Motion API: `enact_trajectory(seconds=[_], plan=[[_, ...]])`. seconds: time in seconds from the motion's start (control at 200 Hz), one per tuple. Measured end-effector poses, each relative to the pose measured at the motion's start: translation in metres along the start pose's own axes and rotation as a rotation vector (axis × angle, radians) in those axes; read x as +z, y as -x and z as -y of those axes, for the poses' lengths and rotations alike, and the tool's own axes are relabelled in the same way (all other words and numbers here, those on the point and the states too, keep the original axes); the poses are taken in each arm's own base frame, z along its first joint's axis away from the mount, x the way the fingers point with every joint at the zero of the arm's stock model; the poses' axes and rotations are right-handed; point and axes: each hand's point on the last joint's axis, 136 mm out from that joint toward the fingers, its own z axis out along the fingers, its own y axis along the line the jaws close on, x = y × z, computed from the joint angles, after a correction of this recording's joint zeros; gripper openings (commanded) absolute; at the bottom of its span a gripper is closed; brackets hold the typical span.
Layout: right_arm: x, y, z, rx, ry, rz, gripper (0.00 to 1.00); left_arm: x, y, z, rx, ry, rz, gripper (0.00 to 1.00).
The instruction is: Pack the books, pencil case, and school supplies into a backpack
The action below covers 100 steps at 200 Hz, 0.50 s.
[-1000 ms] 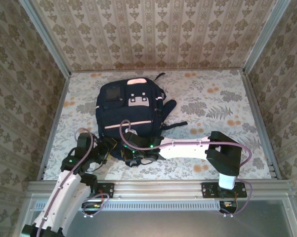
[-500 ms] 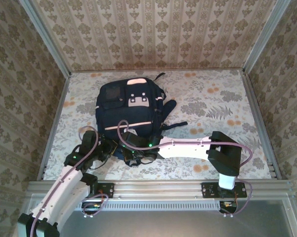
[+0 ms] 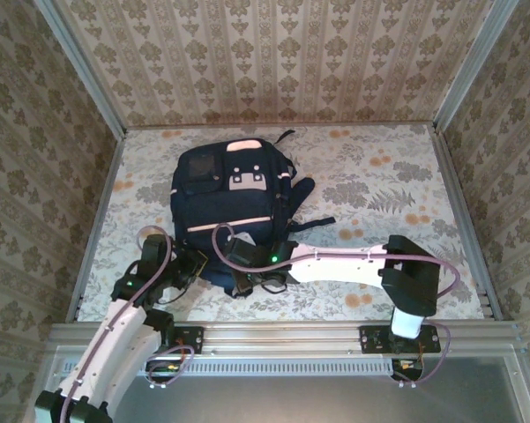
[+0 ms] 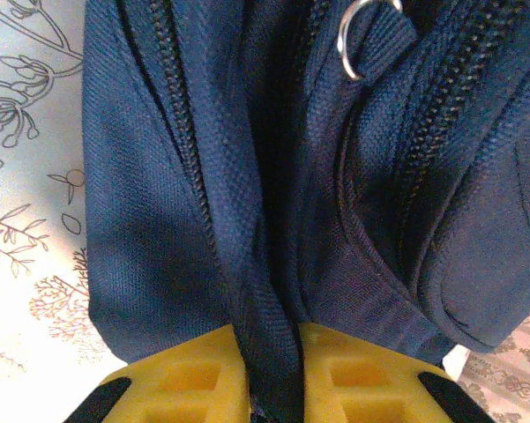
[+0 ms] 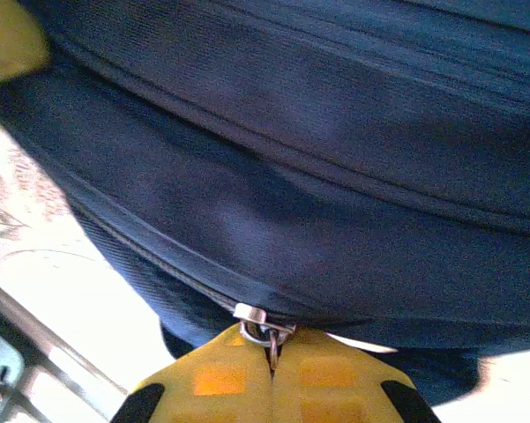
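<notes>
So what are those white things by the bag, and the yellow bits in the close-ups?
The white things are two robot arms, the left arm and the right arm, bolted at the table's near edge. The wide picture comes from a camera above and behind them; the close-ups come from cameras on their wrists. On the table lies a navy backpack. The yellow bits are the arms' fingers: the left fingers pinch a fold of the backpack's fabric along a zip, and the right fingers are shut on a metal zip pull.
</notes>
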Motion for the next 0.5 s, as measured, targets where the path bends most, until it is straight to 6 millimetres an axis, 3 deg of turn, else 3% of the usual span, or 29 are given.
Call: enact_trajectory(seconds=[0.17, 0.33, 0.415, 0.5], plan=[[-0.007, -0.005, 0.035, -0.004, -0.039, -0.012, 0.0, -0.002, 0.003, -0.001, 0.004, -0.002, 0.012, 0.19], [-0.016, -0.007, 0.044, -0.029, -0.003, -0.003, 0.0, -0.002, 0.002, 0.001, 0.015, -0.01, 0.004, 0.22], [-0.018, -0.007, 0.041, -0.027, 0.037, 0.006, 0.0, -0.004, 0.006, 0.0, 0.033, -0.003, 0.017, 0.38], [-0.019, -0.007, 0.035, -0.007, 0.079, 0.006, 0.0, -0.011, 0.023, 0.006, 0.054, 0.014, 0.06, 0.54]])
